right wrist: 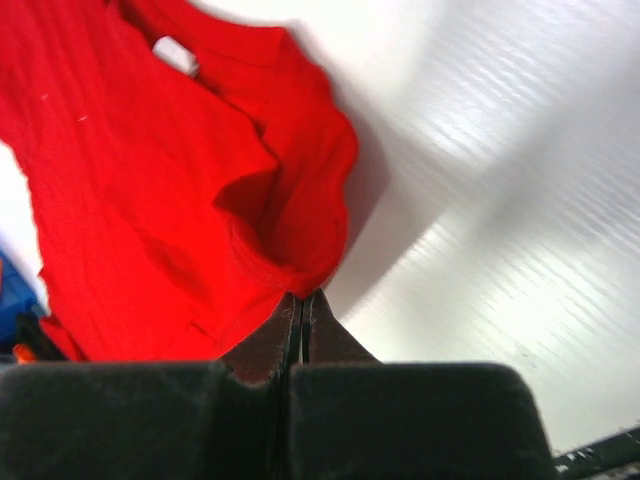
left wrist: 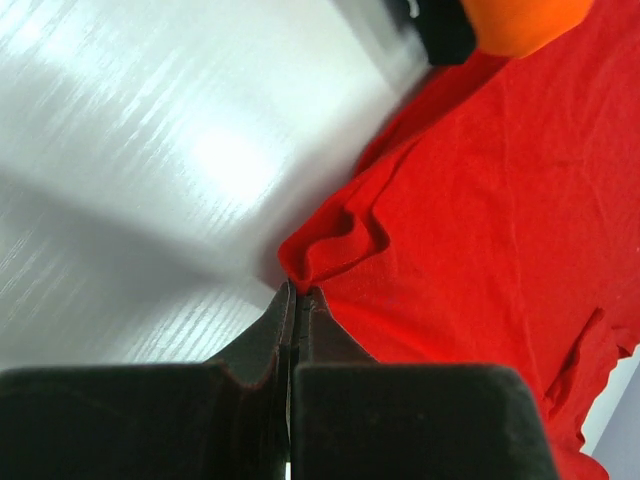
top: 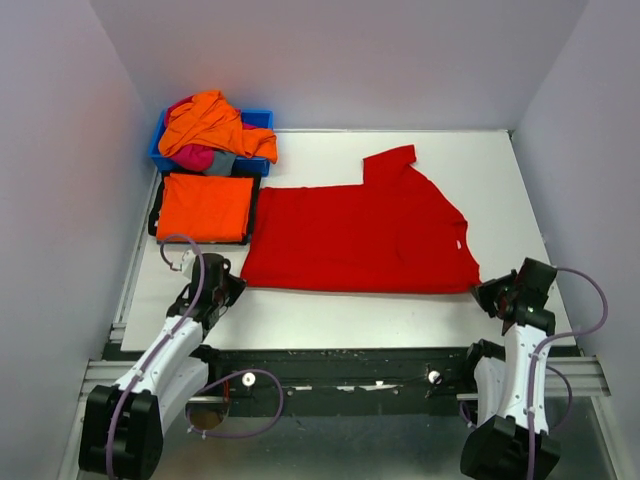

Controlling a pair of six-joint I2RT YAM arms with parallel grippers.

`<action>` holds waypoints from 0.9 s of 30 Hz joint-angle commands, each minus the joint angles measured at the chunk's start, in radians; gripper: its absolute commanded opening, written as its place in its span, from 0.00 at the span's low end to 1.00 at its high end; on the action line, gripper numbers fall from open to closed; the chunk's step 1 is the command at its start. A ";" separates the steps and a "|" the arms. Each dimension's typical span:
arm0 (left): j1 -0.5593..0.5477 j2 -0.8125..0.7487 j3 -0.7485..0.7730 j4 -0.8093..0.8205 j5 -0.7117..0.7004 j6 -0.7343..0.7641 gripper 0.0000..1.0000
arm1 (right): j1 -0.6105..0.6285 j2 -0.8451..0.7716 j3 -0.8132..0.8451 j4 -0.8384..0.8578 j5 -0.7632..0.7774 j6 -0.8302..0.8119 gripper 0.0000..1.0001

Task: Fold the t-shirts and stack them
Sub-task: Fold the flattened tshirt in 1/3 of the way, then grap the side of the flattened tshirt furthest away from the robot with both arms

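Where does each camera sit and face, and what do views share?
Top external: above and behind, looking down on table, red shirt; left arm, right arm show.
Left wrist: on left arm, facing shirt's corner; left gripper shut on it.
Right wrist: on right arm, facing another corner; right gripper shut on it.
Shared: red shirt, all three.

Bright light, glare streaks on table (left wrist: 200,160), soft shadows, wrist views blurred

The white table (top: 330,315) carries a spread red t-shirt (top: 360,235), a folded stack, orange shirt on black, by its left edge, and a blue bin (top: 258,119) behind that stack.
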 commanded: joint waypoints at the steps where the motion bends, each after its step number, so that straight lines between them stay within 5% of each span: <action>1: -0.001 -0.033 -0.045 -0.051 0.010 -0.026 0.01 | -0.006 -0.024 0.027 -0.145 0.150 0.011 0.03; 7: -0.018 -0.088 -0.081 -0.050 0.021 -0.040 0.18 | -0.006 -0.082 0.016 -0.200 0.160 0.022 0.04; 8: -0.025 -0.102 -0.072 -0.066 0.007 -0.040 0.23 | -0.006 -0.097 0.015 -0.200 0.163 0.025 0.11; 10: -0.037 -0.128 -0.043 -0.132 -0.027 -0.031 0.38 | -0.006 -0.128 0.013 -0.197 0.165 0.028 0.44; 12: -0.044 -0.163 -0.004 -0.200 -0.060 -0.012 0.50 | -0.006 -0.152 0.018 -0.185 0.145 0.013 0.54; 20: -0.050 -0.263 0.155 -0.335 -0.169 0.121 0.57 | -0.004 -0.076 0.130 -0.024 -0.028 -0.170 0.54; 27: -0.083 -0.065 0.284 -0.213 -0.070 0.291 0.57 | 0.043 0.145 0.192 0.142 -0.197 -0.248 0.41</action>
